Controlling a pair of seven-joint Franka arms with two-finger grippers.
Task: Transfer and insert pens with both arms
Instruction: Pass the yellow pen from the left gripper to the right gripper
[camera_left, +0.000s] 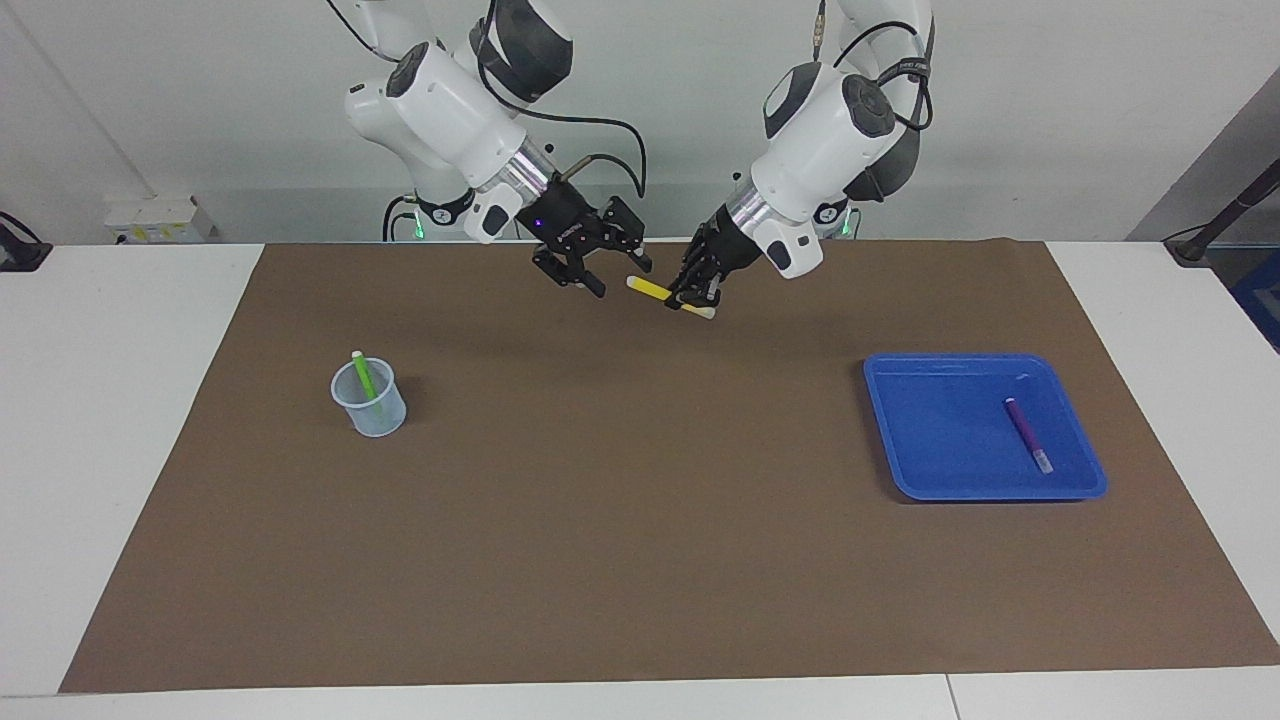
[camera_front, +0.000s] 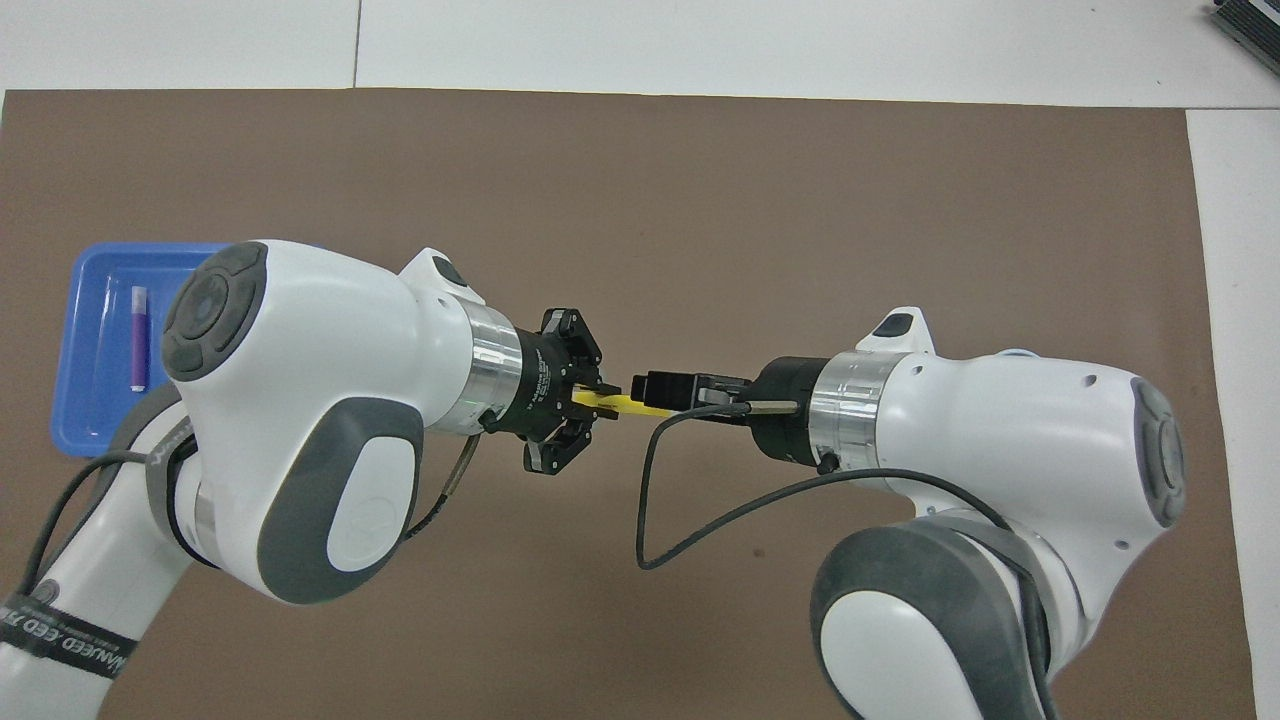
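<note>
Writing too small to read rings the left gripper (camera_left: 692, 292), clamped on the yellow pen (camera_left: 668, 296), whose free end lies between the right gripper's (camera_left: 612, 270) open jaws at 9 o'clock.

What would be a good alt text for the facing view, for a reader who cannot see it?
Above a brown mat, the left gripper holds a yellow pen out to the right gripper, whose fingers stand around its free end. A green pen stands in a clear cup; a purple pen lies in a blue tray.

Two white arms (camera_left: 450, 95), dk grey joint covers, silver wrist rings, blk grippers (camera_left: 590, 262), blk cables; green LEDs by the arms' bases.
</note>
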